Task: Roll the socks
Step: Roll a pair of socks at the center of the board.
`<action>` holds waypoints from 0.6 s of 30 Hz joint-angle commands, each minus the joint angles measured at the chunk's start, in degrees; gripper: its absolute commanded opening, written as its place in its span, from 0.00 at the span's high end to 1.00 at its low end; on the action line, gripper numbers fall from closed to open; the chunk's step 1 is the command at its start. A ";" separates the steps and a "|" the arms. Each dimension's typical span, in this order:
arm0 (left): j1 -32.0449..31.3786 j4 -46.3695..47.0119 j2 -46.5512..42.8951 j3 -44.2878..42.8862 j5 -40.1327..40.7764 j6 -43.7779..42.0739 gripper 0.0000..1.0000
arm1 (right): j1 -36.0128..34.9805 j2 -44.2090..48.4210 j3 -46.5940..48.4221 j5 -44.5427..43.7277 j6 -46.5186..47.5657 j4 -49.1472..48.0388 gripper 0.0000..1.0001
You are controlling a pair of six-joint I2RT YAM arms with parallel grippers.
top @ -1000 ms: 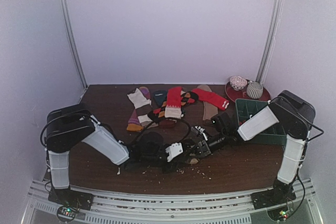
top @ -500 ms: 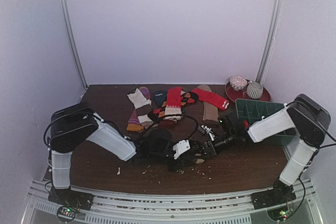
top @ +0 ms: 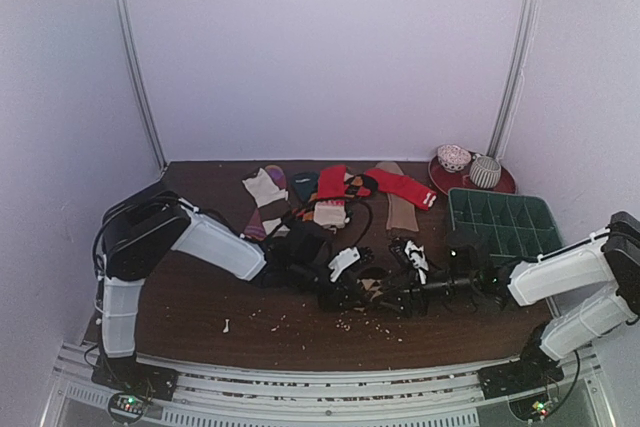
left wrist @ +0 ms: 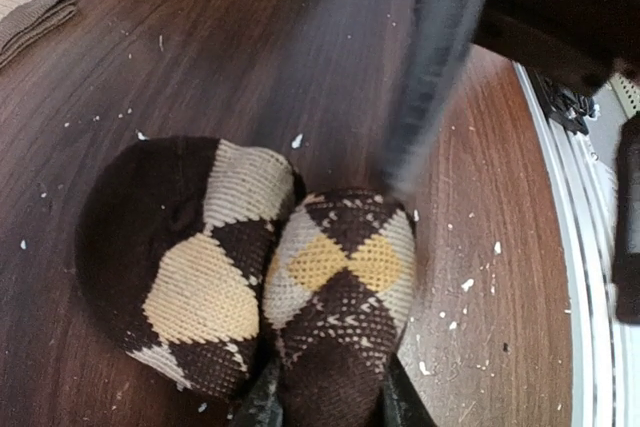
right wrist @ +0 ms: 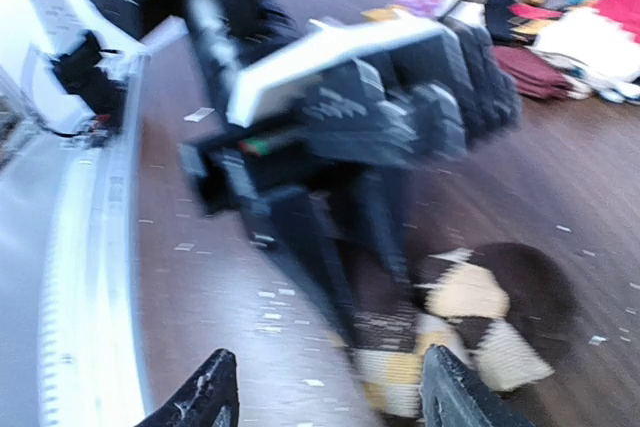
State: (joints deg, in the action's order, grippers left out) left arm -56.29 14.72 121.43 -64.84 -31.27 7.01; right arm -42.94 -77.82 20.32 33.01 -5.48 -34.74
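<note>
Left gripper [left wrist: 328, 405] pinches the near end of the argyle sock [left wrist: 200, 277], bunched into a two-lobed roll at the front of the table [top: 200, 307]; right gripper [right wrist: 328, 399] hangs spread and empty near it. That roll looks nearly done (its underside is hidden). Farther back, the red sock [top: 331, 183] lies flat, unrolled, among other socks [top: 265, 187].

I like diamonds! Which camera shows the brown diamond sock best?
The left wrist view: the brown argyle sock fills it, sharp and close. The right wrist view blurs it; from the top, it's mostly hidden.
</note>
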 commanded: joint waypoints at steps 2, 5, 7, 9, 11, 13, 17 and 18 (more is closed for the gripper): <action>1.54 -25.43 7.29 3.46 5.92 0.84 1.00 | -0.13 -3.02 -1.21 -10.37 3.27 -6.52 0.36; 1.54 -25.44 7.54 2.87 6.29 0.77 1.00 | -0.14 -5.28 -0.24 -10.97 2.70 -6.37 0.36; 1.54 -25.48 7.82 2.05 6.22 0.51 1.00 | -0.17 -6.78 0.26 -10.74 2.07 -6.44 0.36; 1.54 -25.60 8.22 1.47 6.26 0.22 1.00 | -0.13 -7.96 0.79 -10.17 1.60 -5.84 0.36; 1.54 -25.68 8.43 0.95 6.65 -0.09 1.00 | -0.13 -8.98 1.18 -9.46 1.21 -4.61 0.36; 1.54 -25.86 8.71 0.41 6.92 -0.59 1.00 | -0.13 -9.71 0.84 -8.33 0.29 -4.39 0.36; 1.54 -25.88 8.83 -0.55 6.72 -1.32 1.00 | -0.13 -11.11 -0.62 -5.28 -1.51 -6.66 0.40; 1.54 -25.86 8.87 -0.82 6.79 -1.48 1.00 | -0.13 -11.88 -0.31 -4.27 -1.80 -6.74 0.42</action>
State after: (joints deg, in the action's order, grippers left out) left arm -55.55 8.54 122.72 -69.17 -33.65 6.76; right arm -42.96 -87.85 20.38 25.08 -4.97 -39.64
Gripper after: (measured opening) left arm 0.214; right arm 0.606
